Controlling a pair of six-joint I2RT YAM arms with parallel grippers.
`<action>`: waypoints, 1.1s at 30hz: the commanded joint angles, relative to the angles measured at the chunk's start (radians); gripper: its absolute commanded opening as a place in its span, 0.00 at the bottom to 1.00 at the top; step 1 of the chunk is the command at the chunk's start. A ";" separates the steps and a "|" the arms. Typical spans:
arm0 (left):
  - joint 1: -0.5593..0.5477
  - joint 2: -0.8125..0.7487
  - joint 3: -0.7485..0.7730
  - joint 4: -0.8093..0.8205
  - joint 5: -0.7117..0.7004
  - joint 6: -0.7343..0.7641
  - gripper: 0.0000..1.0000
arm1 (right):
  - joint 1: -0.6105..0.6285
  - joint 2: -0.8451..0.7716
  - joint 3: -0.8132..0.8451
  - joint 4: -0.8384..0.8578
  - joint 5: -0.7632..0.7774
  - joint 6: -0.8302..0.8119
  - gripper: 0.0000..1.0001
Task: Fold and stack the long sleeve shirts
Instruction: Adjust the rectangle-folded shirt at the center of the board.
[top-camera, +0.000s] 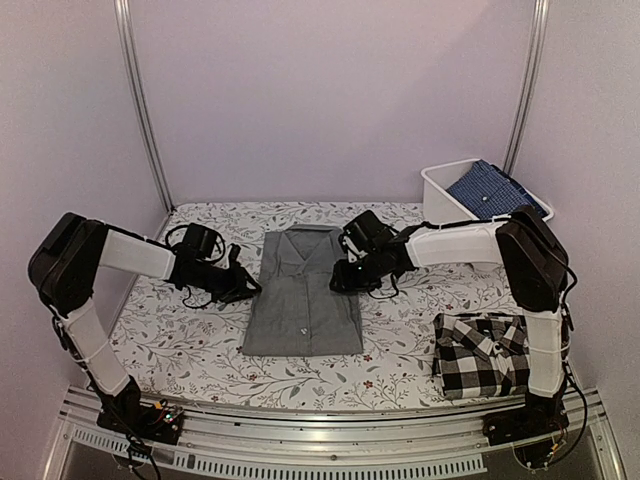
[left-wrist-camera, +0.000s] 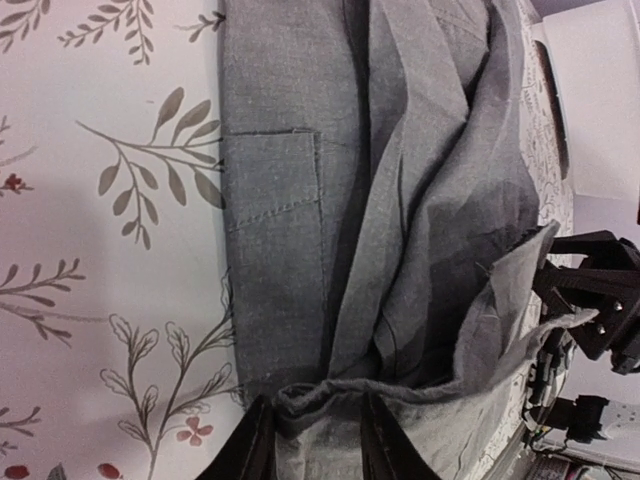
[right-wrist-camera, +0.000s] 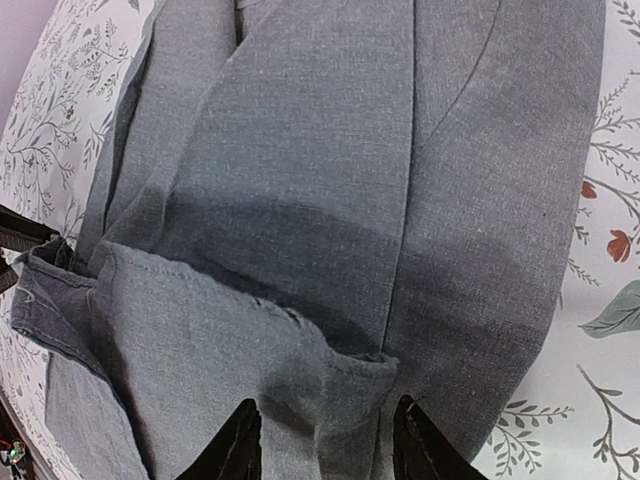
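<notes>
On the counter (top-camera: 400, 370), the grey shirt (top-camera: 300, 300) is laid with its long axis near to far, collar far; the checked shirt (top-camera: 480, 355) is folded at near right. Grey side edges are being closed on by left claw (top-camera: 245, 290) and right claw (top-camera: 340, 278).

Pale lilac walls (top-camera: 330, 90), two metal corner posts (top-camera: 142, 100), floral-print table cover (top-camera: 400, 340), even light

The plain mid-grey collared cloth shirt (top-camera: 300, 290) lies front up in the middle of the desk (top-camera: 180, 345). Its collar points away and its sides are folded into a long rectangle, with cloth raised at both side edges. The black-and-white checked cloth shirt (top-camera: 480, 355) sits folded at the near right corner.
</notes>
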 joint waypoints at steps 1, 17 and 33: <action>-0.022 0.020 0.028 0.039 0.019 0.000 0.25 | -0.002 0.030 0.021 -0.003 -0.004 -0.007 0.44; -0.046 -0.071 0.041 0.015 0.001 0.034 0.00 | 0.012 -0.131 -0.018 -0.089 0.078 0.017 0.00; -0.047 0.101 0.137 0.002 -0.050 0.075 0.00 | -0.026 -0.072 -0.073 -0.111 0.167 0.047 0.08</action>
